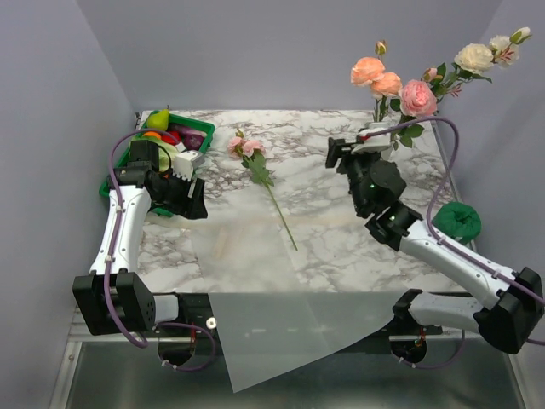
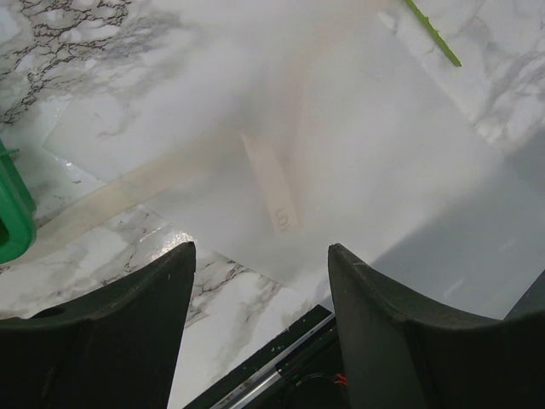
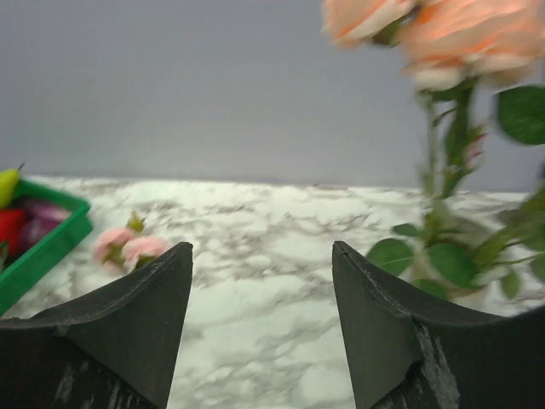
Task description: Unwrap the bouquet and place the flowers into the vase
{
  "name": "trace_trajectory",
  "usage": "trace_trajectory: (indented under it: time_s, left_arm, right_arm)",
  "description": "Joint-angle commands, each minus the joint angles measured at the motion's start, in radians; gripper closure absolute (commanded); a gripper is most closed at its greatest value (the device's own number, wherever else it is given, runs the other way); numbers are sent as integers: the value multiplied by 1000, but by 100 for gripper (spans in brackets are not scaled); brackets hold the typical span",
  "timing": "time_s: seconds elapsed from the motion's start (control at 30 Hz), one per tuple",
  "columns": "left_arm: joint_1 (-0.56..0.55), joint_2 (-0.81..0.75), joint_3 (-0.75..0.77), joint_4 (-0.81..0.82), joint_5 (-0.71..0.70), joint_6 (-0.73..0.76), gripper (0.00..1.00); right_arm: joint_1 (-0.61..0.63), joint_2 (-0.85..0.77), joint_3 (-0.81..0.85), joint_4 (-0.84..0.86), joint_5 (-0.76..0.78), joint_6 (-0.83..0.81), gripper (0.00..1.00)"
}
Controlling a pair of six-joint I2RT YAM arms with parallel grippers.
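Bunch is in the vase, one rose lying on the table

Both claws are part open, nothing in them. The right gripper (image 3: 261, 249) sits just at 8 o'clock of the half-hidden vase (image 1: 380, 112), which holds the flowers (image 1: 409, 81) at the table's 1 o'clock. A pink rose (image 1: 255, 162) lies flat near the middle. The left gripper (image 2: 260, 251) hangs by the tray (image 1: 183, 122) at 9 o'clock, and the paper (image 1: 272, 324) is spread at 6.
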Motion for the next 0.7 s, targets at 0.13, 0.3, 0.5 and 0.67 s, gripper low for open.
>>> trace_trajectory:
  time_s: [0.13,0.3,0.5,0.67]
  left_arm:
    - [6,-48,21,-17,29,-9,27]
    - [6,-65,6,-17,30,-7,27]
    - [6,-66,6,-17,23,-6,27]
    - [6,-68,18,-19,19,-3,27]
  right_arm:
    - [117,295,265,-466,-215,146,27]
    - [116,554,612,-771,-338,104,27]
    - [105,807,803,-920,-473,110,28]
    - [96,986,957,-1025,-548,132,32]
